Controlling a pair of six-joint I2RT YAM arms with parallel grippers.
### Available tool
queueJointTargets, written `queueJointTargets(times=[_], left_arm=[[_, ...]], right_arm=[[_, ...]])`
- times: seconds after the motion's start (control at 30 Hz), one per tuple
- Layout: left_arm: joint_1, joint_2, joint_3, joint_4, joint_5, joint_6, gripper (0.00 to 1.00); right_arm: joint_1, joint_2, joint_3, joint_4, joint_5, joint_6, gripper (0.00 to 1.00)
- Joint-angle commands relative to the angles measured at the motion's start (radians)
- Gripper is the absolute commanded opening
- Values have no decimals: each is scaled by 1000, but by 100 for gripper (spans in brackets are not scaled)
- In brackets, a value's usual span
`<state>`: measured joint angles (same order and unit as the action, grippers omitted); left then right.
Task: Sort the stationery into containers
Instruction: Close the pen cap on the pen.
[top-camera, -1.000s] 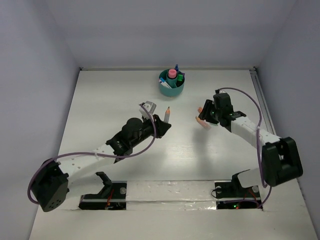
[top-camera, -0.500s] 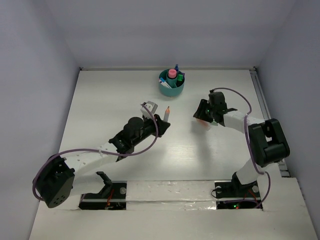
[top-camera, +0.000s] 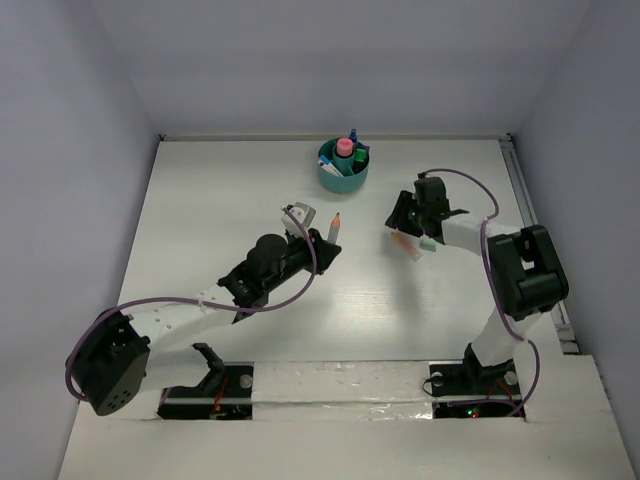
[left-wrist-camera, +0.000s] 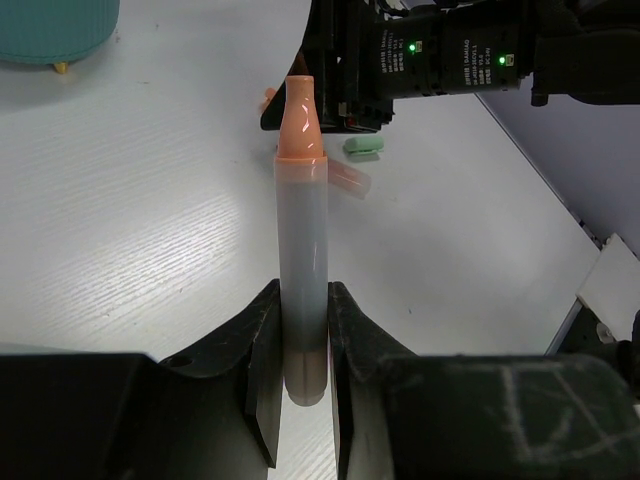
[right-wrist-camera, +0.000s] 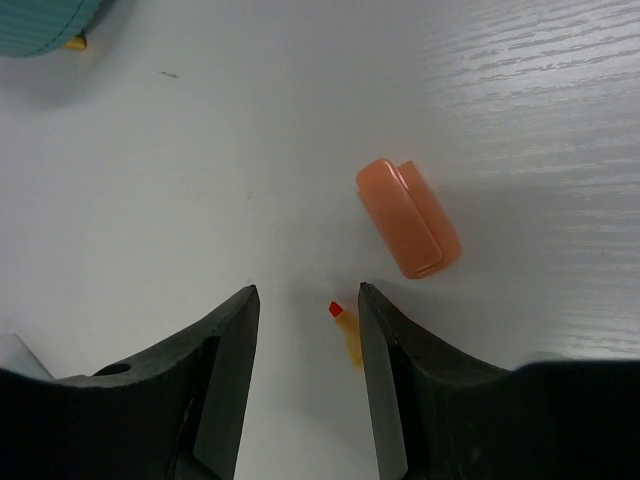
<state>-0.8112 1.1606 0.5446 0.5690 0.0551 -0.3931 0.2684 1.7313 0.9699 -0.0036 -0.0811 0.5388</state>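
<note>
My left gripper (left-wrist-camera: 303, 300) is shut on the grey barrel of an uncapped highlighter (left-wrist-camera: 303, 230), whose orange tip (top-camera: 336, 220) points up toward the teal cup (top-camera: 343, 172). That cup holds a pink-capped bottle (top-camera: 344, 148) and several pens. My right gripper (right-wrist-camera: 308, 300) stands open, low over the table. The tip (right-wrist-camera: 343, 322) end of another highlighter lies between its jaws, close to the right finger. An orange cap (right-wrist-camera: 408, 217) lies just beyond the fingertips and is not held. A small green piece (left-wrist-camera: 363, 147) rests near the right arm.
The teal cup (right-wrist-camera: 40, 25) shows at the upper left corner of the right wrist view. The right arm's black wrist (left-wrist-camera: 450, 60) stands close ahead of the highlighter tip. White walls bound the table at the back and at both sides.
The right arm has folded in and swung its gripper left and down over the orange cap. The left arm has shifted slightly, still gripping the highlighter.
</note>
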Motion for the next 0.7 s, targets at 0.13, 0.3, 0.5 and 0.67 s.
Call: queueJointTargets(times=[0.13, 0.3, 0.5, 0.67], left_arm=[[3, -10, -6, 61, 19, 11, 0], [3, -12, -8, 60, 15, 10, 0], [3, -7, -5, 61, 17, 10, 0], [3, 2, -3, 65, 20, 8, 0]], right_arm=[[-26, 22, 50, 28, 53, 3, 54], [-57, 37, 56, 33, 44, 0, 60], [-66, 57, 72, 50, 29, 1, 64], [-75, 93, 104, 53, 30, -3, 72]])
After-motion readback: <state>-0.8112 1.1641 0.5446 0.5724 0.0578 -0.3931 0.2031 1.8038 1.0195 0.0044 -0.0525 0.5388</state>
